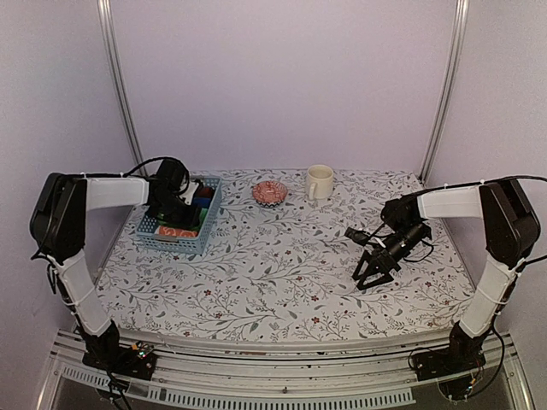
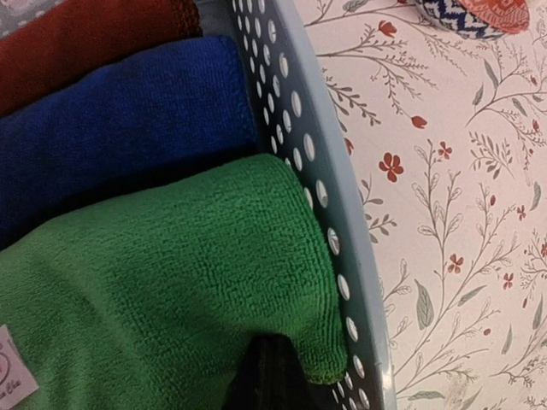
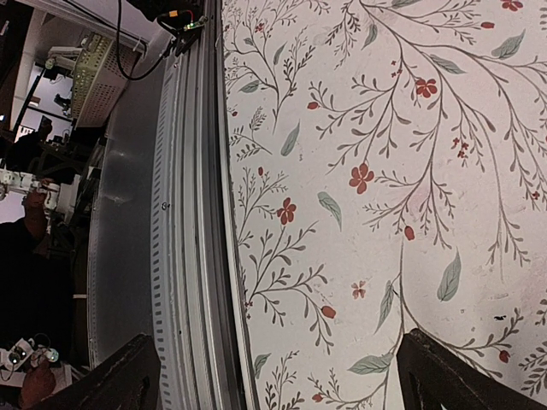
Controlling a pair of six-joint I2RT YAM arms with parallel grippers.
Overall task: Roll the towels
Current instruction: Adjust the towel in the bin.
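1. While your left gripper (image 1: 179,213) sits low inside the basket (image 1: 209,224) at the left rear of the table (image 1: 273,282), its jaws are closed.
2. From the left wrist you get only a dark sliver of its fingers (image 2: 267,376) at the bottom edge, tucked under the hem of the green towel (image 2: 171,299). You cannot tell whether they pinch that cloth.
3. Your green towel lies in the basket, its folded edge pressed against the perforated wall (image 2: 299,137), with a pale tag (image 2: 13,380) at one corner.
4. Touching it on the far side is a blue roll (image 2: 120,128), and beyond that a dark red roll (image 2: 85,34).
5. Your orange towel (image 1: 175,231) shows in the top view at the basket's near end, just in front of the left gripper.
6. Your right gripper (image 1: 372,275) is low over bare tablecloth on the right side, well apart from the basket, with its jaws spread wide and nothing between them.
7. From the right wrist, its two fingers (image 3: 461,380) sit at the bottom corners with only floral cloth between them. The table's front rail (image 3: 184,256) runs down the left of that view.
8. Near the back edge you have a cream mug (image 1: 319,181) and a pink bowl (image 1: 269,192), standing apart from each other, between the two arms.
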